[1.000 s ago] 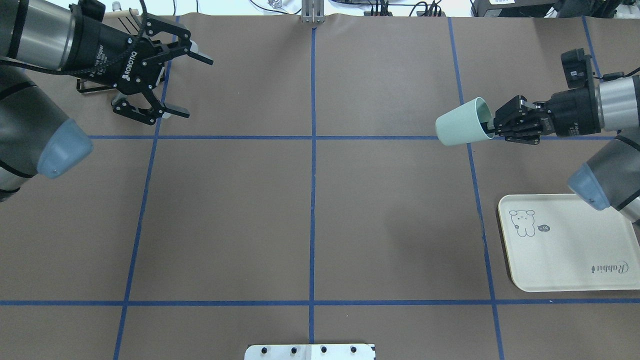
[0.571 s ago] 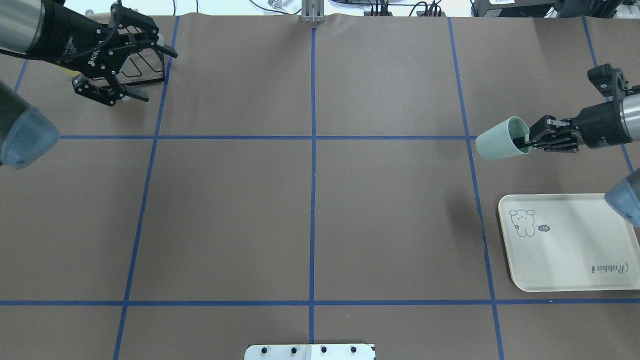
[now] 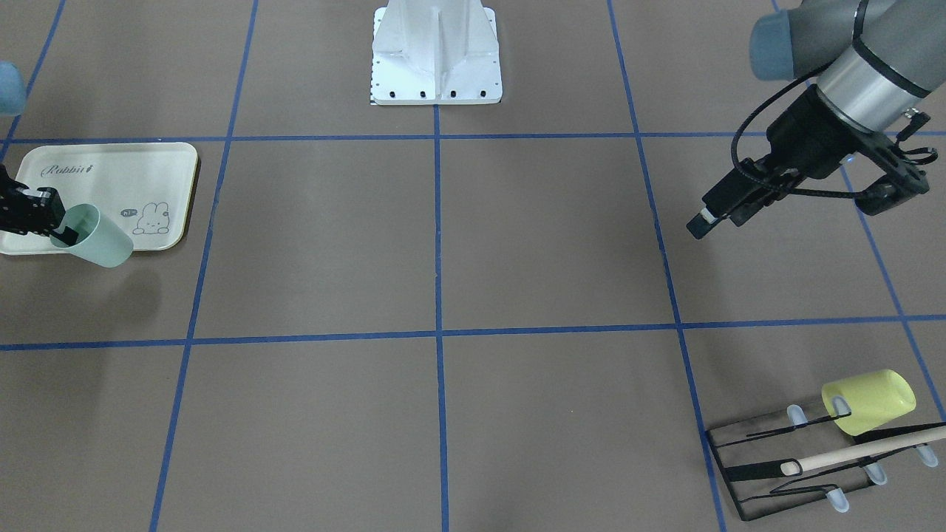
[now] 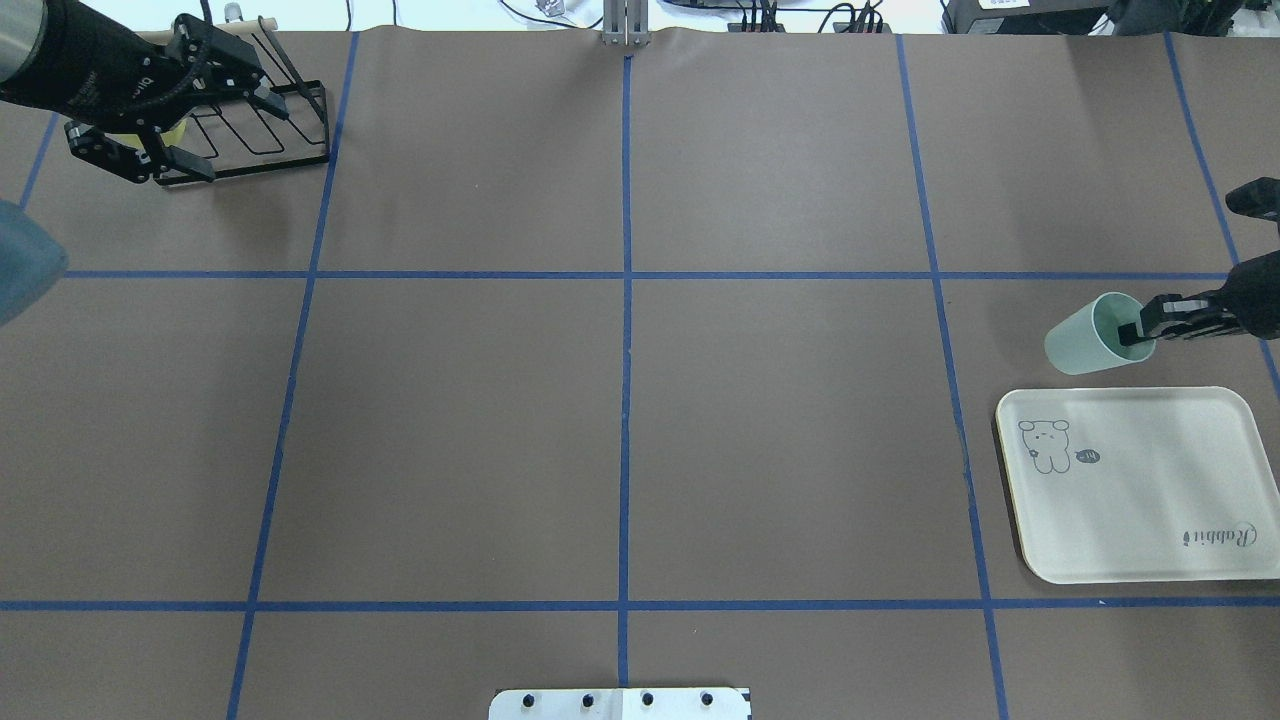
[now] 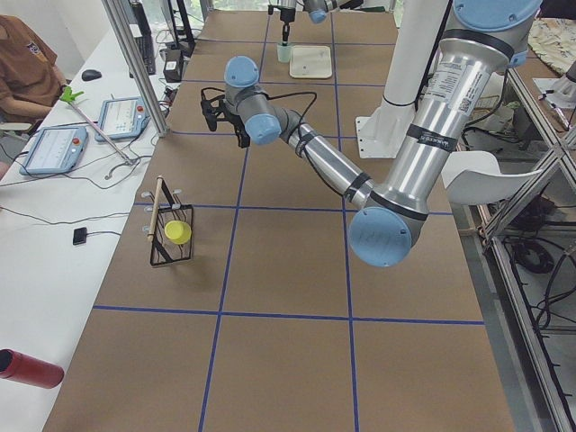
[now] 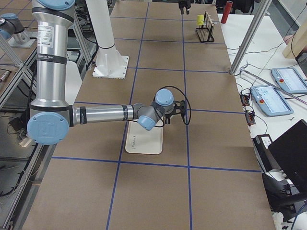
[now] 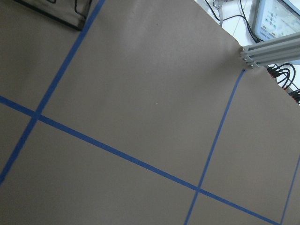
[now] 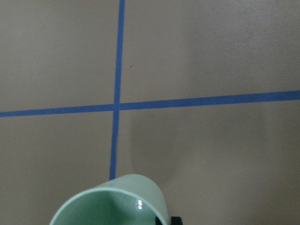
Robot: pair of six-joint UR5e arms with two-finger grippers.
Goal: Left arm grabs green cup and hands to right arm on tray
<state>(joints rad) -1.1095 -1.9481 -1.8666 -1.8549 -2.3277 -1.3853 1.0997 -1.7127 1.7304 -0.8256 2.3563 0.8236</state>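
The pale green cup [image 4: 1085, 342] hangs tilted, its mouth toward the right arm, just past the far edge of the cream tray [image 4: 1150, 520]. My right gripper [image 4: 1138, 334] is shut on the cup's rim, one finger inside. In the front view the green cup [image 3: 100, 241] overlaps the tray's [image 3: 111, 166] near edge, with the right gripper [image 3: 60, 235] at the frame's left. The right wrist view shows only the cup's rim [image 8: 117, 199] above brown paper. My left gripper [image 4: 248, 143] is open and holds nothing, far off at the back left short of the wire rack.
A black wire rack [image 3: 783, 465] at the back left holds a pale yellow cup [image 3: 868, 401] and a wooden stick [image 3: 865, 449]. Blue tape lines grid the brown table cover. The robot's white base plate [image 3: 436, 52] sits at the near middle edge.
The right gripper has carried the green cup to the right and nearer, toward the tray's far edge. The open left gripper has drawn back left, toward the rack.
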